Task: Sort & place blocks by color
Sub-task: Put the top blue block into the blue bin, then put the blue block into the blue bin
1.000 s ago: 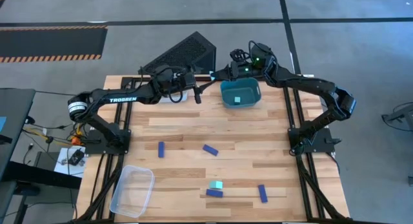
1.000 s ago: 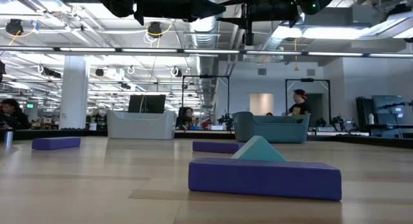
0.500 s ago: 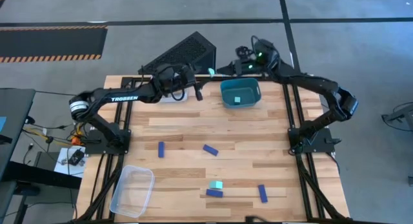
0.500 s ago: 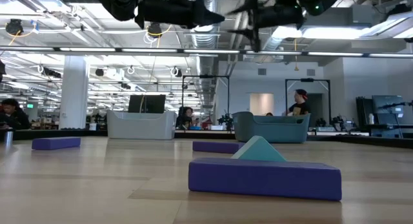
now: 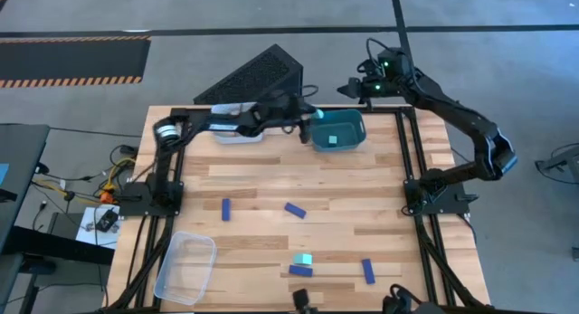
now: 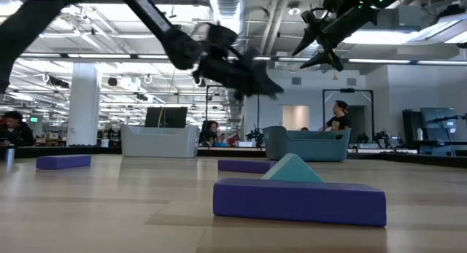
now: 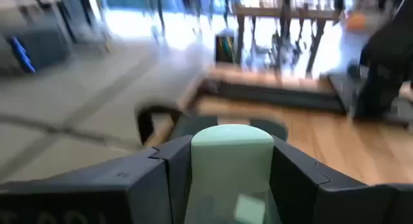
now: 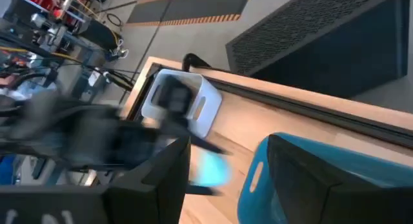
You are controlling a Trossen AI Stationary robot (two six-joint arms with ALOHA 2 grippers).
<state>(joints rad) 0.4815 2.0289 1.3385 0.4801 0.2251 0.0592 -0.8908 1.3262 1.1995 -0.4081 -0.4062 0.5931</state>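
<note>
Four dark blue bars (image 5: 225, 208) and one teal triangular block lay on the surface; a cube (image 5: 332, 140) sat in the teal bin (image 5: 358, 133). The left gripper (image 5: 310, 115), jaws pinching a round-topped teal block (image 7: 232, 161), had swung to the bin's rim. The right gripper (image 5: 346, 90), jaws spread, had withdrawn beyond it.

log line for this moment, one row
left gripper: shut on round-topped teal block, beside teal bin | right gripper: open, raised behind bin | four blue bars on table
</note>
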